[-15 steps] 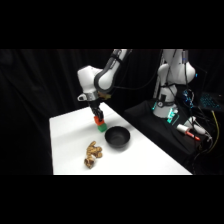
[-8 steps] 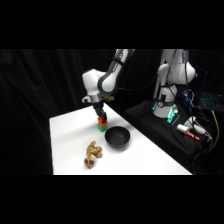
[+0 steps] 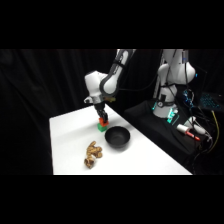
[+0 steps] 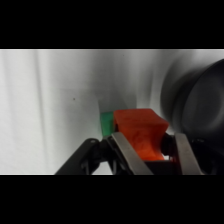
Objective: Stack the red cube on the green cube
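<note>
In the side view the red cube [image 3: 103,121] sits right on top of the green cube [image 3: 102,127], near the table's far edge. My gripper [image 3: 101,115] comes down onto it from above. The wrist view has the red cube [image 4: 138,131] between my two metal fingers [image 4: 126,153], with my gripper [image 4: 150,146] shut on it. Only a strip of the green cube [image 4: 106,124] shows, below the red cube and to its left.
A black bowl [image 3: 116,137] stands just right of the stacked cubes and fills the wrist view's right side as the bowl [image 4: 197,102]. A brown lumpy object [image 3: 92,153] lies nearer the table's front. The white table [image 3: 70,135] stretches to the left.
My gripper has carried the red cube a little to the right and down onto the green cube. It has hardly moved over the last half second.
</note>
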Motion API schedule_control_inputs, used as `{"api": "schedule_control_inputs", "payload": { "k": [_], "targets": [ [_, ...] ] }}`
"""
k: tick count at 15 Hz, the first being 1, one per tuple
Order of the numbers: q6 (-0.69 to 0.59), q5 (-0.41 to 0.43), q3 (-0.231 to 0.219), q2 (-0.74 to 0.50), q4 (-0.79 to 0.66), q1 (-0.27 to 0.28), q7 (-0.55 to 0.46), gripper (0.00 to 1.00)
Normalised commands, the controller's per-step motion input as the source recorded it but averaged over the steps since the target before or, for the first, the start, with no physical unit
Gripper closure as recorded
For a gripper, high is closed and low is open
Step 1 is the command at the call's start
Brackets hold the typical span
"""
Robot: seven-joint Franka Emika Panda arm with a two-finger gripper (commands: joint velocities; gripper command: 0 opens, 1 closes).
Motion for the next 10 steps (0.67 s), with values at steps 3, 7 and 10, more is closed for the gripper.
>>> {"api": "schedule_control_inputs", "payload": {
  "k": [3,7,10],
  "targets": [
    [0.16,0.122,0.023,-0.08,-0.10,-0.026,-0.12,0.04],
    [0.14,0.084,0.007,-0.11,-0.10,-0.023,-0.11,0.00],
    [0.07,-0.038,-0.045,-0.21,-0.12,0.014,-0.06,0.00]
  ]
}}
